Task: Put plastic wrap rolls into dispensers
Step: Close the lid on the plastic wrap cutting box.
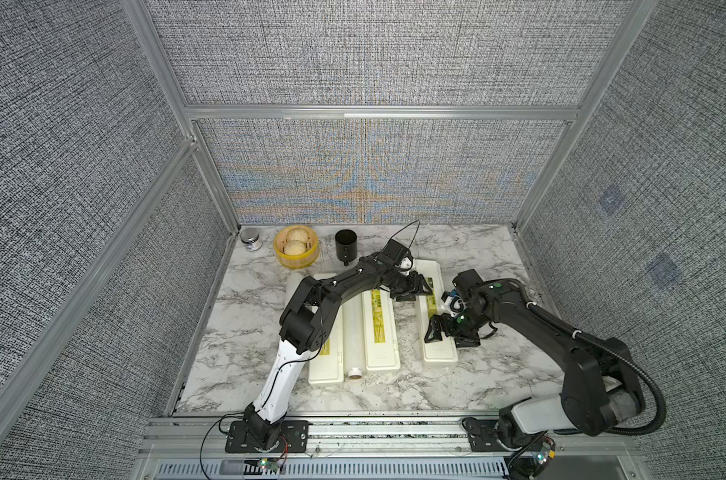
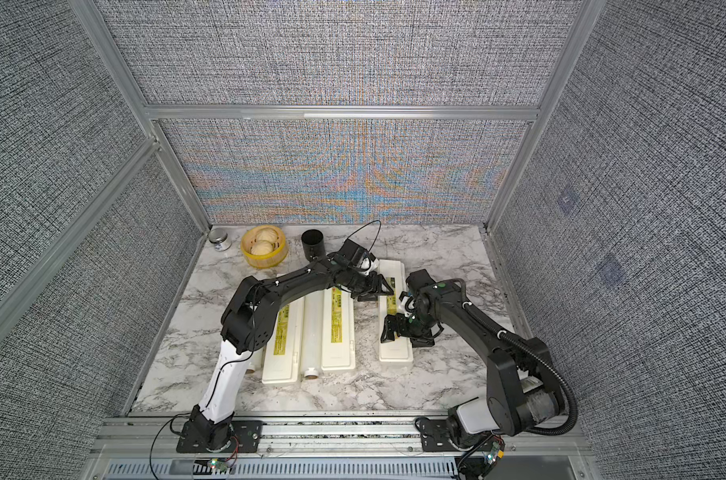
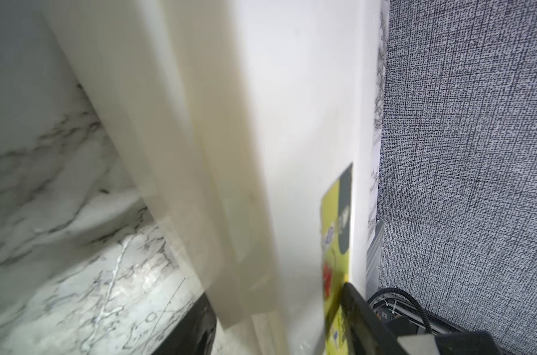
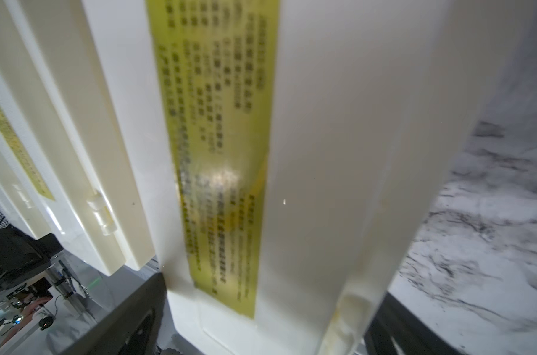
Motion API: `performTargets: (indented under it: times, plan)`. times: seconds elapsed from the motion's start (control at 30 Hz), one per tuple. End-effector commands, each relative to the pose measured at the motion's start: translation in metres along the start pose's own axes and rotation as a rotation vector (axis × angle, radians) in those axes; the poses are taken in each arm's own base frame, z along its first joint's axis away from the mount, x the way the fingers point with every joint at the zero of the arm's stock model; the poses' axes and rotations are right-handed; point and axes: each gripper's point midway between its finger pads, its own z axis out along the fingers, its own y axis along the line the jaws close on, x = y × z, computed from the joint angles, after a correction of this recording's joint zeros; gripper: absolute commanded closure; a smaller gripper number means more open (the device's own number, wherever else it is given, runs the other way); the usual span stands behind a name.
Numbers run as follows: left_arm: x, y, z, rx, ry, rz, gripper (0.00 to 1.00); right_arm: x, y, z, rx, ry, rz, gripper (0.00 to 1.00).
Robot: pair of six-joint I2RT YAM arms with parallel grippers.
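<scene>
We judge the step as loading the right dispenser (image 1: 438,353), which sits shut on the desk (image 1: 490,257), apart from the other two. Right fingers (image 1: 434,330) straddle it, spread wide. Left fingers (image 1: 422,286) are at its far end. Pressing or loose, we cannot tell. The next move calls for letting go of the shut box. Wrist views blurred, latch hidden.

Three cream-white closed boxes with yellow labels facing up lie parallel: left box (image 1: 326,372), middle box (image 1: 380,353), and right box (image 1: 438,353) slightly apart; first roll (image 1: 355,332), translucent with a brown core, lies between the left and middle boxes; second roll (image 1: 295,279) lies beside the left box, mostly hidden.
</scene>
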Motion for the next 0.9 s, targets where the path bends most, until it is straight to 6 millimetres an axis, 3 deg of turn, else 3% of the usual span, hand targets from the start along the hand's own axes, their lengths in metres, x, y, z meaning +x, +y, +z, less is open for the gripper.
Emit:
performTargets:
  times: [0.0,0.23,0.6,0.87]
  plan:
    - [0.031,0.042,0.009,-0.188,0.062,-0.091,0.38,0.011,-0.017,0.015,0.033,0.044,0.071,0.11]
    - [0.048,0.022,0.003,-0.169,0.057,-0.083,0.37,0.017,-0.032,0.016,0.001,0.023,0.106,0.13]
    - [0.099,0.003,-0.016,-0.145,0.103,-0.076,0.36,0.016,-0.027,0.013,-0.028,0.000,0.103,0.13]
    - [0.137,-0.002,-0.015,-0.145,0.168,-0.065,0.38,0.020,-0.014,0.006,-0.095,-0.041,0.112,0.13]
